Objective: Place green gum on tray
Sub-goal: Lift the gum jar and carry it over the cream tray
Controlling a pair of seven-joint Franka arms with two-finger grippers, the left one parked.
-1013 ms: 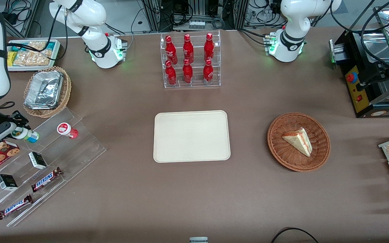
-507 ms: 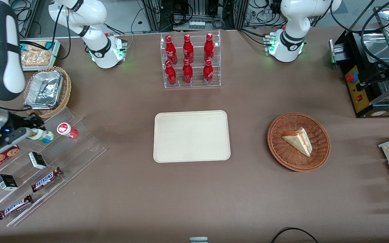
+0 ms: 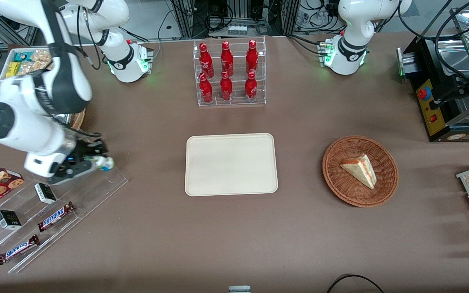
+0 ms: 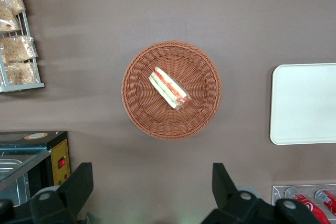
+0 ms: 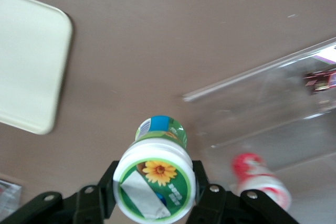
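My right gripper [image 3: 96, 161] is shut on the green gum [image 3: 105, 163], a small bottle with a white-and-green lid and green, yellow and blue label. It holds the bottle in the air over the upper step of the clear acrylic stand [image 3: 96, 185], toward the working arm's end of the table. In the right wrist view the green gum [image 5: 155, 181] sits between the two black fingers [image 5: 101, 188], lid toward the camera. The cream-beige tray [image 3: 231, 164] lies flat at the table's middle, apart from the gripper; its corner shows in the right wrist view [image 5: 31, 56].
A red gum bottle [image 5: 260, 180] lies on the acrylic stand, hidden by the arm in the front view. The stand also holds Snickers bars [image 3: 55, 215] and small dark boxes [image 3: 45, 193]. A rack of red bottles [image 3: 228, 73] and a wicker basket with a sandwich [image 3: 360, 171] stand nearby.
My right gripper has lifted the green gum off the stand and carried it toward the tray. The arm now covers the foil basket and the red gum bottle in the front view.
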